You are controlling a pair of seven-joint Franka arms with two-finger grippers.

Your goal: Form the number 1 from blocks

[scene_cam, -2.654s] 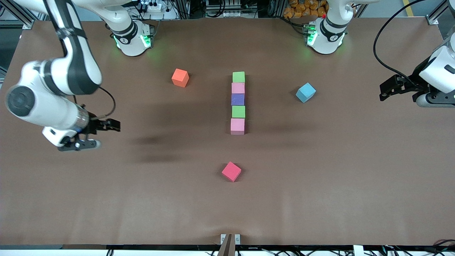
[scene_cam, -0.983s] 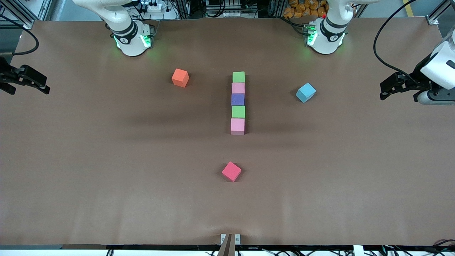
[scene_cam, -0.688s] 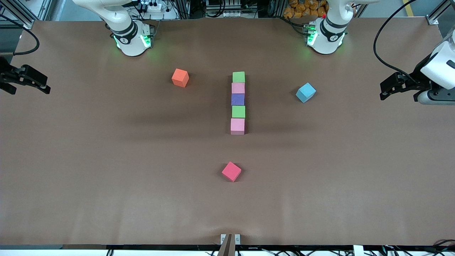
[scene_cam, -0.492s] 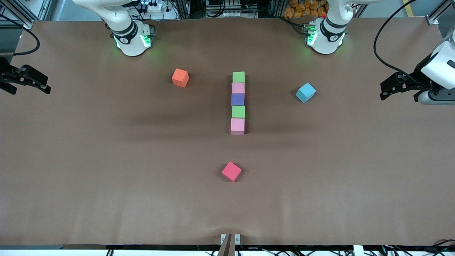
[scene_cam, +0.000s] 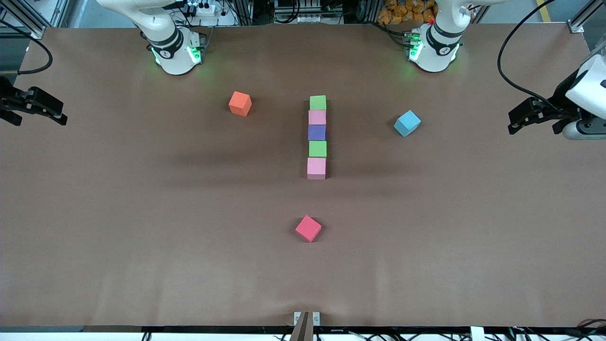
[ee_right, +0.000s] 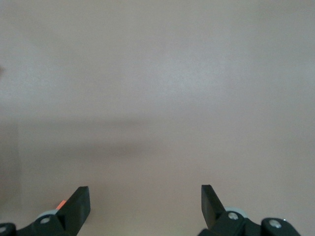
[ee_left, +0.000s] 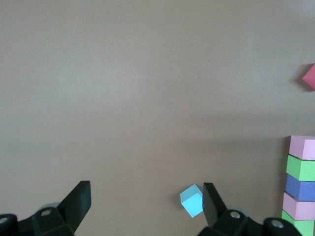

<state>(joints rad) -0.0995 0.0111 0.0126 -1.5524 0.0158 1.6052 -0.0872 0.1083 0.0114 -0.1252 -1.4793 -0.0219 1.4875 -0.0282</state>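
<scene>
Five blocks form a straight touching column mid-table: green, light pink, purple, green, light pink. The orange block lies alone toward the right arm's end. The light blue block lies toward the left arm's end. The red-pink block sits nearer the camera than the column. My left gripper hangs open and empty at its table end, with the light blue block in its wrist view. My right gripper waits open and empty at its end.
Both arm bases stand along the table edge farthest from the camera. A black cable loops over the table at the left arm's end. A small bracket sits at the nearest table edge.
The right arm has pulled back from over the table to its own end and now holds still. The left gripper stayed in place. No block has moved.
</scene>
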